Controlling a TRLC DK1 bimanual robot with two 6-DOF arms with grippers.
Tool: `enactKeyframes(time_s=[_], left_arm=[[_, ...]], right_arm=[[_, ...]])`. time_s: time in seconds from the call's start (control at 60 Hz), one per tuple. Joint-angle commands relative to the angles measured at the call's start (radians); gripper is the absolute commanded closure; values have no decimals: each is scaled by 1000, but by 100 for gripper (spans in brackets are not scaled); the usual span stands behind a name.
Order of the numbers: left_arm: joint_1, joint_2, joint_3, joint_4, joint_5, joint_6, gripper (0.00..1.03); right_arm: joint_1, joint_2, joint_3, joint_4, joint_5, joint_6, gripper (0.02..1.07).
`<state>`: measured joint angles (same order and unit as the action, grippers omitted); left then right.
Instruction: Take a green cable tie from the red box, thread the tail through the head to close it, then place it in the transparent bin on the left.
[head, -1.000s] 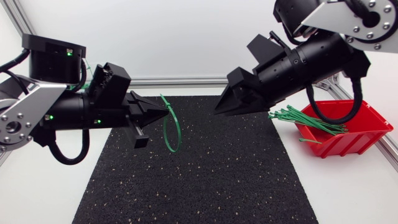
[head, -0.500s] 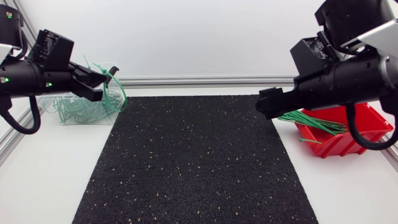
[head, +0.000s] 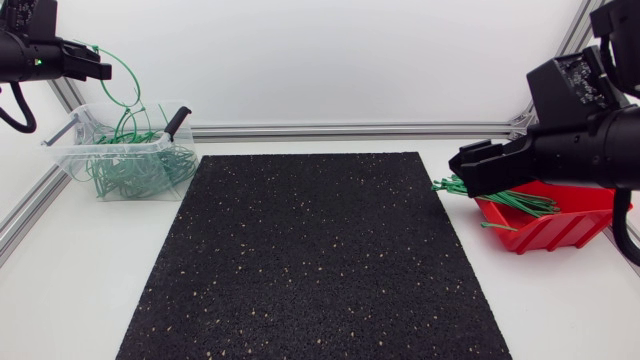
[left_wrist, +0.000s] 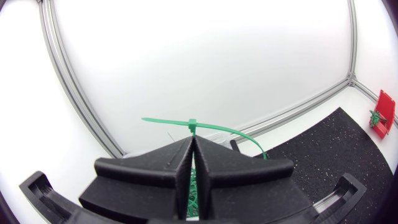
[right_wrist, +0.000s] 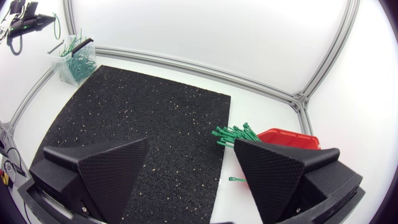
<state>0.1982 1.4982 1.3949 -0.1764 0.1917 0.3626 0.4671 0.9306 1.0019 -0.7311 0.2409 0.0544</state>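
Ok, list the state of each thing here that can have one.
left gripper: shut on the cable tie, above the transparent bin.
cable tie: closed into a loop, not yet dropped.
right gripper: open, empty.
transparent bin: open-topped, holding looped ties.
red box: open, straight ties poking over its rim.

Robot lab; alu frame (head: 350, 129), black mat (head: 320, 260)
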Motion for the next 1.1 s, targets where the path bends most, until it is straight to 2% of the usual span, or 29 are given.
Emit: enactKeyframes(time_s=[0.0,0.117,0.25,0.333,0.367,0.433,0.633,0.817,0.917,0.983,1.083], left_arm=[[12,77,67,32,-37,-17,100],[14,175,145,40,-86,-24,98],[14,247,207,26,-127,-30,85],[14,306,256,3,-164,-30,59],[14,326,277,-17,-175,-30,43],[14,350,302,-49,-192,-30,3],[-8,315,263,-90,-193,-40,3],[-2,178,165,-92,-193,-177,3],[-13,91,76,-89,-193,-182,3],[-26,20,-16,-25,-193,-152,3],[-45,-115,-204,153,-184,-134,3]], right_arm=[[-8,-18,-36,2,14,-21,7],[-16,-29,-46,4,12,-28,7],[-18,-36,-51,2,14,-31,7],[-18,-42,-49,-2,14,-36,7],[-19,-46,-46,-5,14,-37,7],[-24,-55,-45,-13,14,-44,7],[-45,-84,-48,-17,15,-62,7],[-99,-145,-68,-14,15,-108,7],[-137,-185,-91,-7,15,-148,7],[-159,-216,-108,12,15,-168,7],[-191,-269,-154,48,15,-177,7]])
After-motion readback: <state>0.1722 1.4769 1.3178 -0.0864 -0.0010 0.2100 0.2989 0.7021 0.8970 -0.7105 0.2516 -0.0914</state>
